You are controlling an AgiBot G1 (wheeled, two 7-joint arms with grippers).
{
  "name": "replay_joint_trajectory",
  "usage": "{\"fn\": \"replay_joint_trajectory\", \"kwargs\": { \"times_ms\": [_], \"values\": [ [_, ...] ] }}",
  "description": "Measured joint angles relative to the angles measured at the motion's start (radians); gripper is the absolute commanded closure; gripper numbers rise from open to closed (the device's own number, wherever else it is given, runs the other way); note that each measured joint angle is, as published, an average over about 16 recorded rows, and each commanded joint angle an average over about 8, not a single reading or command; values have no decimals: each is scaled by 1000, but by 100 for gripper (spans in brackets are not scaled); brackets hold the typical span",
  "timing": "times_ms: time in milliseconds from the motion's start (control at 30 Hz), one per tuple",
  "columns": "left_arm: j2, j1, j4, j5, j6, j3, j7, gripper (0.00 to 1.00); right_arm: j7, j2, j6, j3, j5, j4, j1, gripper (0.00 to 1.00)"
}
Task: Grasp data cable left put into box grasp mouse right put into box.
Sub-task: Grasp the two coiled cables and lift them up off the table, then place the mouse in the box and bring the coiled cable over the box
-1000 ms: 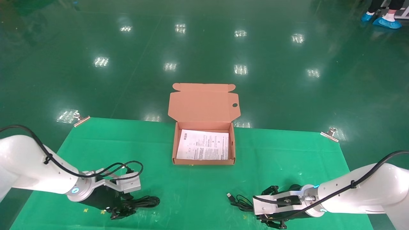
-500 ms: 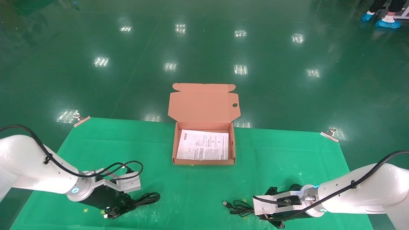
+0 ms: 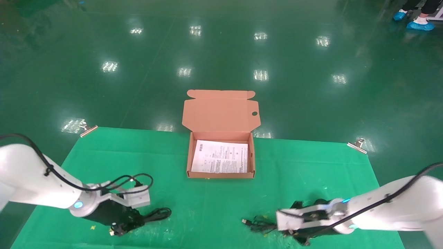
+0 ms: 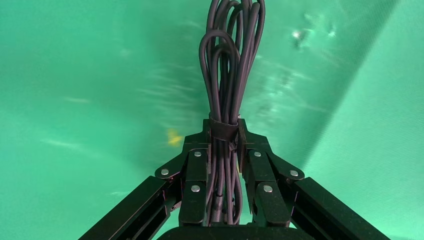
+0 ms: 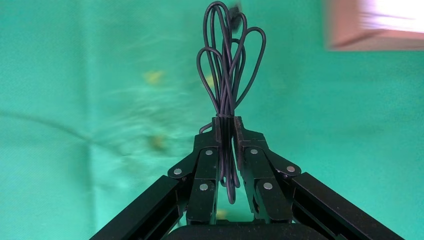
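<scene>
The left gripper (image 3: 119, 226) is low over the near left part of the green cloth (image 3: 104, 162), and its fingers (image 4: 196, 172) are pinched tight on the data cable (image 4: 227, 75). In the left wrist view the bundle is caught right at its band, with the long loops running out beyond the fingertips over the cloth. From the head view those loops (image 3: 157, 215) trail off toward the middle of the table; whether they touch the cloth or hang just clear of it, I cannot tell.

The box (image 3: 189, 162) sits at the middle of the table toward the far edge, well apart from both grippers. Its lid is thrown back and stands up behind it, with the small round hole near the right side of the flap. The leaflet (image 3: 221, 157) lies flat on the bottom, and nothing else is in there.

The right gripper (image 3: 300, 237) is low at the near right of the cloth, closed snugly on the cord (image 5: 227, 75) of the mouse; the thin loops fan out past the fingertips (image 5: 208, 165) in the right wrist view. In the head view the cord (image 3: 258, 224) spills out to the left of the gripper, ending in the USB plug (image 3: 244, 221) on the cloth. The body of the mouse I cannot make out behind the arm.
</scene>
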Motion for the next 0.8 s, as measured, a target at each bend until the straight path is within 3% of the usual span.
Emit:
{"fn": "replay_joint_trajectory", "kwargs": {
  "times_ms": [400, 800],
  "values": [
    [-77, -78, -247, 70, -26, -5, -88, 100, 46, 62, 67, 105, 70, 32, 158, 100],
    [-72, -176, -406, 179, -129, -21, -176, 100, -5, -53, 141, 158, 125, -44, 359, 100]
  ]
}}
